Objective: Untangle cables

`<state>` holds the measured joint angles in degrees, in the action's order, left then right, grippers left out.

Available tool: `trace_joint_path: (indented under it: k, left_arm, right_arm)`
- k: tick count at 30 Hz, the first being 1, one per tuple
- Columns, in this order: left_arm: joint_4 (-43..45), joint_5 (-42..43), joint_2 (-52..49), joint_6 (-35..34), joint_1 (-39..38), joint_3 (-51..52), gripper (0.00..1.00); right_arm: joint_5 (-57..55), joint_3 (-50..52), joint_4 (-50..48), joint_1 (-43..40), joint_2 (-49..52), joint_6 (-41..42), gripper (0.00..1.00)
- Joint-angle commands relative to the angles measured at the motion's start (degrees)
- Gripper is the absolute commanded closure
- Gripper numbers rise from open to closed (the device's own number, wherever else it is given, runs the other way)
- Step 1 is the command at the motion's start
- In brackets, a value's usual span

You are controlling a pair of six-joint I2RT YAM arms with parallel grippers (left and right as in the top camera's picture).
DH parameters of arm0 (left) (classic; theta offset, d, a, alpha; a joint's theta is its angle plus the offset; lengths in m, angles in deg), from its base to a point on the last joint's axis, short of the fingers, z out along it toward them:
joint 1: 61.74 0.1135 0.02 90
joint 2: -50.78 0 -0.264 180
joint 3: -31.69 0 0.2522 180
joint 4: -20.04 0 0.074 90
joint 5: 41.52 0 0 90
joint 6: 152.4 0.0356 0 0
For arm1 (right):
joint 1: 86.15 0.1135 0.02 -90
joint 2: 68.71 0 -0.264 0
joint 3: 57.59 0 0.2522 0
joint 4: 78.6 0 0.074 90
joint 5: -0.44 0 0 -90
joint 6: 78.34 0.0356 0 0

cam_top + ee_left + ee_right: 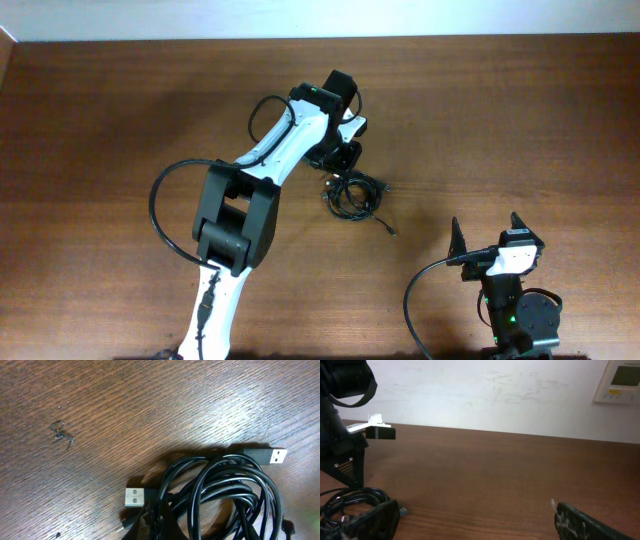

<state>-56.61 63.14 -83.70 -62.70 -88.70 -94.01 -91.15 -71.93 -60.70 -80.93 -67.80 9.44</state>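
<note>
Cables [356, 195] bunched mid-bench. L gripper [342, 160] hovers just above, toward far edge; jaws shut. R gripper [487, 232] released, near front edge. Rec.: pinch the strand behind the free plug [265, 455], probably the loosest; lift slowly.

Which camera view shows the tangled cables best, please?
The left wrist view: the cables lie close up, loops and USB plugs sharp. Overhead shows them as a small bundle; the right wrist catches only an edge.

Black cables [354, 194] bunched mid-table
</note>
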Motion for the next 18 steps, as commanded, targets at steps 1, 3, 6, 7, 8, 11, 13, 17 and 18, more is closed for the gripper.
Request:
trace_joint_path:
  k: [1,3,6,7,8,11,13,17,18]
  left_arm:
    - [-0.1,1.1,0.3,-0.1,0.0,0.5,1.00]
    - [-0.9,1.1,0.3,-0.1,0.0,0.5,1.00]
    - [-2.5,1.1,0.3,0.5,0.0,0.5,1.00]
    - [-2.5,4.9,0.3,5.7,0.0,0.5,1.00]
    - [-2.5,10.6,0.3,11.3,0.0,0.5,1.00]
    - [-2.3,20.0,0.3,20.0,0.3,-0.1,1.00]
    - [-3.3,20.4,0.5,23.2,0.2,-1.9,1.00]
    - [-7.3,25.0,0.5,30.0,0.1,-6.3,1.00]
    - [-7.3,25.0,0.5,29.5,0.1,-6.4,1.00]
  right_arm:
    - [0.1,0.3,0.4,-0.5,-0.4,-0.4,0.01]
    - [0.1,0.3,0.4,-0.5,-0.4,-0.4,0.02]
    - [0.1,0.3,0.4,-0.5,-0.4,-0.4,0.01]
    - [-0.6,0.3,0.4,-0.5,-0.4,-0.4,0.01]
    - [-0.5,0.3,0.4,-0.4,-0.4,-0.4,0.01]
    - [7.6,0.2,-1.3,-0.4,-0.4,-0.3,0.01]
    - [15.5,-1.2,-4.6,-0.4,-0.4,0.4,0.02]
    - [15.5,-15.9,7.3,-0.4,4.0,5.2,0.02]
    - [15.5,-22.0,11.9,-0.4,7.8,5.2,0.02]
